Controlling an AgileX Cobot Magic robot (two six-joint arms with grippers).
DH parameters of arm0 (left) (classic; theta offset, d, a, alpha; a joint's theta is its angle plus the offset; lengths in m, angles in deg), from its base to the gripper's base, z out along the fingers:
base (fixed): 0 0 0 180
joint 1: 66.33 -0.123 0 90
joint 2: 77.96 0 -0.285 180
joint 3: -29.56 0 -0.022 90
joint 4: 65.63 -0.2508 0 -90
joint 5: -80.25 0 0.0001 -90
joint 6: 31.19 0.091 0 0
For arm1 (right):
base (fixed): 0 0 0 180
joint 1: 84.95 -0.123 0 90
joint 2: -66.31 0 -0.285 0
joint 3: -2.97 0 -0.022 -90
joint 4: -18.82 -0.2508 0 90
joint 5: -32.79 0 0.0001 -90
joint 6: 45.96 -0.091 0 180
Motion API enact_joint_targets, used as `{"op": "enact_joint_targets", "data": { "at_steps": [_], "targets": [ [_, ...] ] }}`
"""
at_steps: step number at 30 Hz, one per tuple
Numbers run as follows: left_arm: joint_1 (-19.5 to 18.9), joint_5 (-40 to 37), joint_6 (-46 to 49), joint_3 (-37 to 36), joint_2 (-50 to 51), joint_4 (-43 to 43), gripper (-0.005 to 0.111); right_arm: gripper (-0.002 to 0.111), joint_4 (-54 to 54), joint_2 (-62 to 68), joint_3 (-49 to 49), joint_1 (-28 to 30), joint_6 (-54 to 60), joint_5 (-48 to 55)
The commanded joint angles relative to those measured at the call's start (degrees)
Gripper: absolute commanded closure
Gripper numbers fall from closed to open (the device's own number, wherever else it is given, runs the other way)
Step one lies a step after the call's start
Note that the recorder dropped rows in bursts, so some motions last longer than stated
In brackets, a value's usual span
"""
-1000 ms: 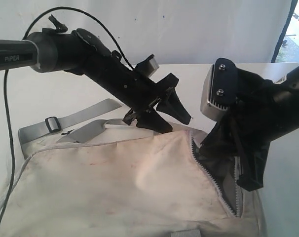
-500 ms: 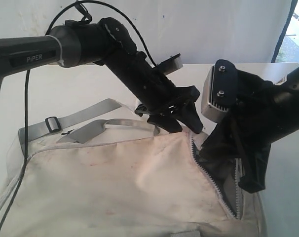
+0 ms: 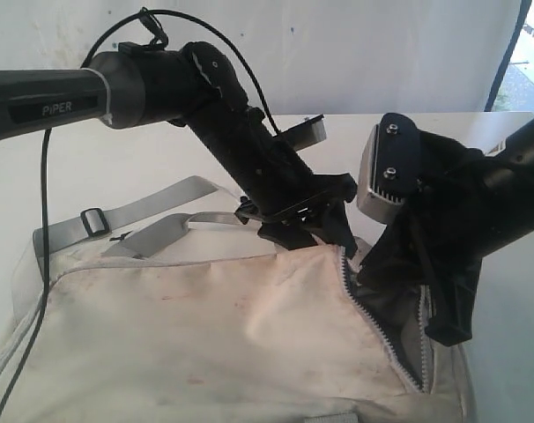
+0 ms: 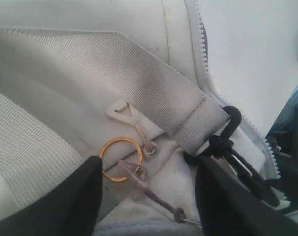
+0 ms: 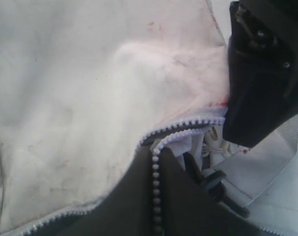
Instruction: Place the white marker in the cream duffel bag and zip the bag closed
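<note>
The cream duffel bag (image 3: 205, 335) fills the lower half of the exterior view, its zipper (image 3: 373, 326) open at the right end. My left gripper (image 3: 324, 240) stands open over the bag's far end. In the left wrist view its fingers (image 4: 65, 196) flank a brown zipper-pull cord (image 4: 149, 189) fixed to a gold ring (image 4: 120, 158), without touching it. My right gripper (image 5: 156, 196) is shut on the bag's toothed zipper edge (image 5: 156, 167) and holds the dark lining (image 3: 399, 308) up. The white marker is out of view.
A grey webbing strap (image 3: 135, 210) with a buckle lies behind the bag on the white table (image 3: 514, 344). A black clip (image 4: 227, 142) hangs from the strap end (image 4: 188, 118) beside my left gripper's right-hand finger. The left gripper's black body (image 5: 262, 73) sits close to the right gripper.
My left arm has swung right and down to the bag's zipper end. The right gripper has kept its hold and barely moved.
</note>
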Motion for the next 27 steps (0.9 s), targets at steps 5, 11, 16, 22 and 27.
{"op": "enact_joint_targets", "data": {
  "at_steps": [5,11,16,22,27],
  "targets": [
    [1.5,-0.4,0.4,-0.3,-0.8,0.8,0.091,0.108,-0.2,0.1,0.1,0.0,0.5,-0.3],
    [1.5,-0.4,0.8,-0.3,-0.8,0.8,0.107,0.108,-0.2,0.1,0.1,0.0,0.5,-0.3],
    [1.5,-0.4,0.2,-0.3,-0.8,0.8,0.107,0.108,-0.2,0.1,0.1,0.0,0.5,-0.3],
    [-0.3,-0.4,-1.1,-0.2,-0.8,1.2,0.107,0.108,-0.2,0.1,0.1,0.0,0.5,0.0],
    [-2.0,-0.4,-2.5,-0.2,-1.4,1.2,0.099,0.108,-0.2,0.1,0.1,0.0,0.5,0.0]
  ]
}}
